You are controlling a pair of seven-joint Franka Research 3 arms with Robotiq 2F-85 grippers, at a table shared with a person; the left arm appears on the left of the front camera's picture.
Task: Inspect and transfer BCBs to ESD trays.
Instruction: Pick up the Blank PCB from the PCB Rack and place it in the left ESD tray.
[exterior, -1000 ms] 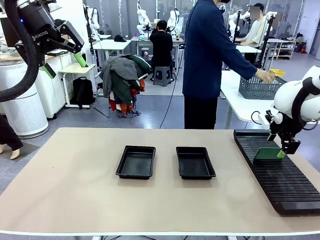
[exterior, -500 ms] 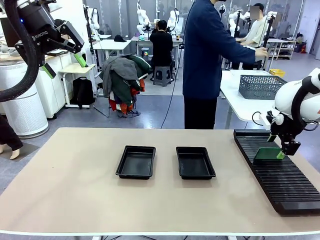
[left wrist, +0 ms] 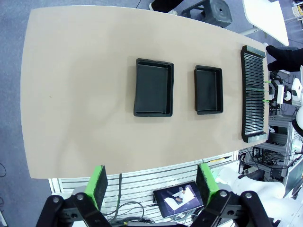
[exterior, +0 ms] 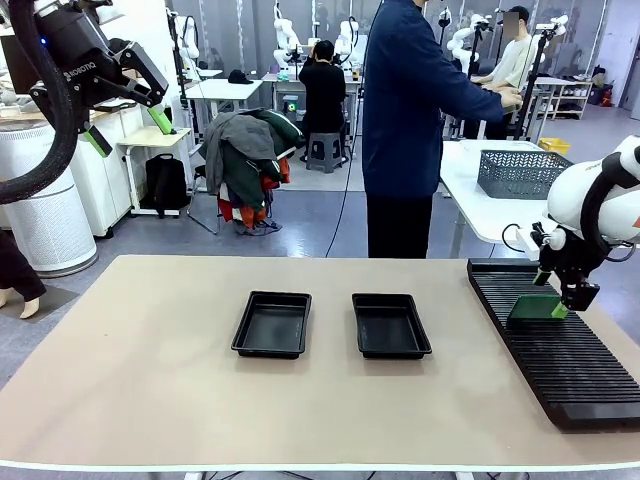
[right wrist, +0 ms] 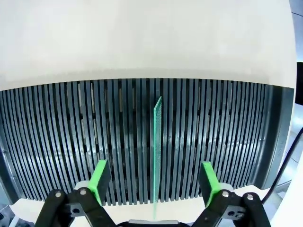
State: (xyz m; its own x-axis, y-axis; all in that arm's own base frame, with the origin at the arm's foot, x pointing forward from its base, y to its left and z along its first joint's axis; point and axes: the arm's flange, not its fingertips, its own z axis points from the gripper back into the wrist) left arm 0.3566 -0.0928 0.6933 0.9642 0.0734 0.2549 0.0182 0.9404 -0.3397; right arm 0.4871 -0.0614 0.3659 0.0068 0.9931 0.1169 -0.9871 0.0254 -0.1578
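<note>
- The right gripper [right wrist: 154, 185] has its jaws spread wide, and its green pads [right wrist: 100, 179] stand on either side of a BCB [right wrist: 156, 142] without touching it.
- In the right wrist view this BCB is seen edge-on as a thin green strip. It stands upright in one slot near the middle of the long black ribbed rack [right wrist: 71, 127].
- From the front, the right gripper [exterior: 560, 304] points down over the far part of the rack [exterior: 560, 375], just at the right end of the green BCB [exterior: 533, 307]. The board rises above the ribs there.
- The rack lies along the right side of the beige table [exterior: 150, 390], running from the far edge toward the near one.
- The left gripper [exterior: 128, 130] is held high above the table's left side, well away from everything on it. Its jaws are open and nothing is between them.
- The left wrist view looks down past its own spread gripper [left wrist: 151, 187] onto the whole tabletop.
- Two ESD trays sit side by side near the middle of the table, apart from each other: the left tray [exterior: 272, 325] and the right tray [exterior: 390, 325]. Both show bare black floors.
- Beyond the far edge a person [exterior: 410, 120] in a dark top stands turned toward another table, which carries a grey mesh basket [exterior: 520, 172].
</note>
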